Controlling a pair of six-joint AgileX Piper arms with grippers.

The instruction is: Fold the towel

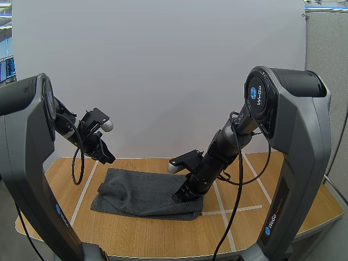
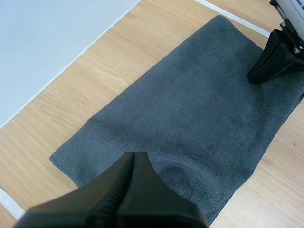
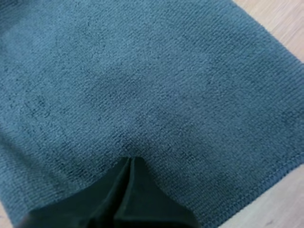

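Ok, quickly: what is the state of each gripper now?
Left gripper: jaws closed, empty, raised near the towel.
Right gripper: jaws closed, tips down on the towel.

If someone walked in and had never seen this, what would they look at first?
Most likely the dark grey towel lying in the middle of the wooden table. Then the right gripper, which points down with closed fingers onto the towel's right end. The left gripper, also closed, hangs in the air above the towel's left end.
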